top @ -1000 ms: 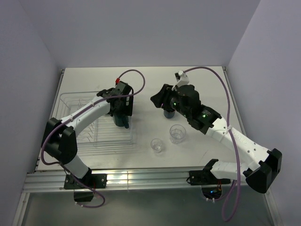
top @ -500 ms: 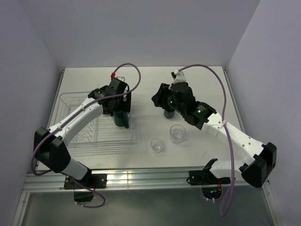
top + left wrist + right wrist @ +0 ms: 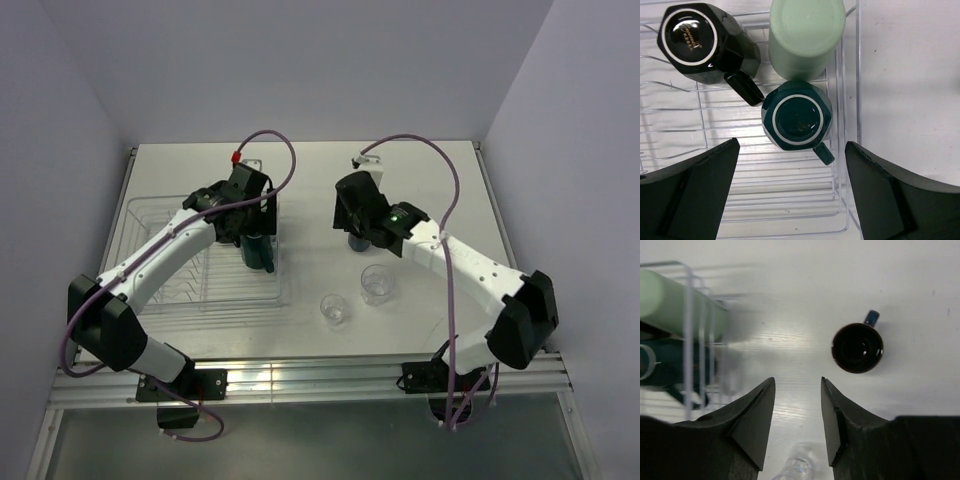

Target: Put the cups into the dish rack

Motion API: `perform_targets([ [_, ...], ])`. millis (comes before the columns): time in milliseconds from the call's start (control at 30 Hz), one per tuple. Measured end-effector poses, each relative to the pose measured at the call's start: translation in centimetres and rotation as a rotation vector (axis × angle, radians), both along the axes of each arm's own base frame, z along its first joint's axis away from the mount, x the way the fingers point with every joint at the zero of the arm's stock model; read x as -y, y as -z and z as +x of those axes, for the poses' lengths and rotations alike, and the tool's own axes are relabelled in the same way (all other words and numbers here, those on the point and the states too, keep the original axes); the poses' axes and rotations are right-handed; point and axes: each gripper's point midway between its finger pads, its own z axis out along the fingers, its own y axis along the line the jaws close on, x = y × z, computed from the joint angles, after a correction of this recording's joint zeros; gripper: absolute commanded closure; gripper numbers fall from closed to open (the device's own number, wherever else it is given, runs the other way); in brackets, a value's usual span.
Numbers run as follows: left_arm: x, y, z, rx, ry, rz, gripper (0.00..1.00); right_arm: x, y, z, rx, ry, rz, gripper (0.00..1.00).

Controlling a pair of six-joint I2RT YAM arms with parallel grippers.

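Left wrist view. The only writing was a gold script mark inside the pale ring on the upturned base of the black mug (image 3: 695, 42); it was too small for us to read. This faceted, glossy mug stood mouth down in the clear wire-ribbed dish rack (image 3: 858, 75), its handle pointing to 4 o'clock. The dark green mug (image 3: 797, 122), also faceted and inverted, showed a pale ring around its base and a handle at 5 o'clock. The black mug lay at 10 o'clock from it, and the matte mint green tumbler (image 3: 807, 30) at 12 o'clock, just beside it. The left gripper (image 3: 791, 150) hung above the dark green mug with its fingers spread wide, holding nothing.

Right wrist view. The navy mug (image 3: 857, 347) stood upright on the white table (image 3: 920, 285), outside the rack, its interior dark and its blue handle at 1 o'clock. The right gripper (image 3: 797, 390) had its fingers parted around bare table, with the mug at 2 o'clock from them and untouched.

Top view. We saw the rack at 9 o'clock on the table. A clear tumbler (image 3: 377, 283) stood at 5 o'clock from the navy mug. A second clear tumbler (image 3: 336, 308) stood at 8 o'clock from the first.
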Motion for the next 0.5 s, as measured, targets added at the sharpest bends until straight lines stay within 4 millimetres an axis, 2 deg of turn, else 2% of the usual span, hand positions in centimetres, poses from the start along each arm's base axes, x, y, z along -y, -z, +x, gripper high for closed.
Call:
perform_targets([
  [200, -0.6, -3.5, -0.6, 0.087, -0.003, -0.056, 0.05, 2.3, 6.4, 1.7, -0.146, 0.068, -0.151, 0.56],
  [333, -1.2, -6.1, -1.3, 0.152, -0.010, -0.098, 0.05, 3.4, 8.6, 2.3, -0.195, 0.095, -0.191, 0.57],
  [500, -1.7, -7.5, -1.9, 0.189, -0.013, -0.121, 0.05, 3.7, 9.6, 2.3, -0.218, 0.103, -0.212, 0.61],
])
